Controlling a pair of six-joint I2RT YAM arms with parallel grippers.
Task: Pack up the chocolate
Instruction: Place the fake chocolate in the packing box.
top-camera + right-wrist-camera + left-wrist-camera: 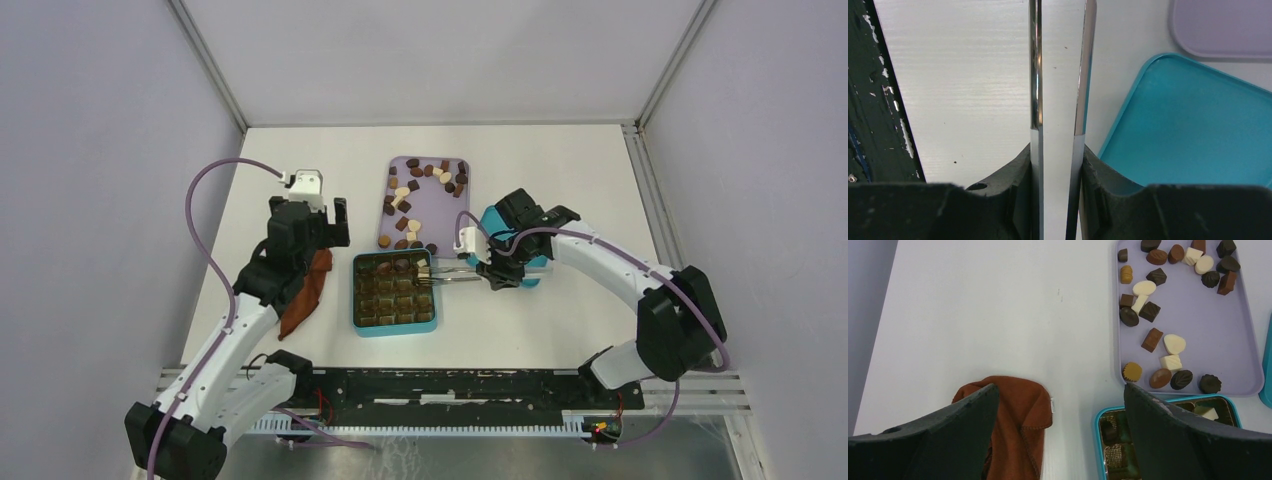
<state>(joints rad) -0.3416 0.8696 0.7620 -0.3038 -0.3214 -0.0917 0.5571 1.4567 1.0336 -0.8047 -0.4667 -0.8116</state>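
Many small chocolate pieces (425, 185), dark, mid brown and cream, lie scattered on a lavender tray (455, 225); the left wrist view shows them too (1173, 345). The teal box (355, 295) with its brown gridded insert holds a few pieces in its far row, including a cream one (1206, 412). My right gripper (497, 272) is shut on metal tongs (450, 277) whose tips reach the box's far right cell by the cream piece (423, 270). The tong blades (1035, 75) run between my fingers. My left gripper (320, 225) is open and empty above the table (1060, 390).
A reddish-brown cloth (305, 290) lies left of the box, under my left finger (1018, 415). The teal lid (1188, 130) lies right of the box, partly under my right arm (535, 268). Grey walls enclose the white table.
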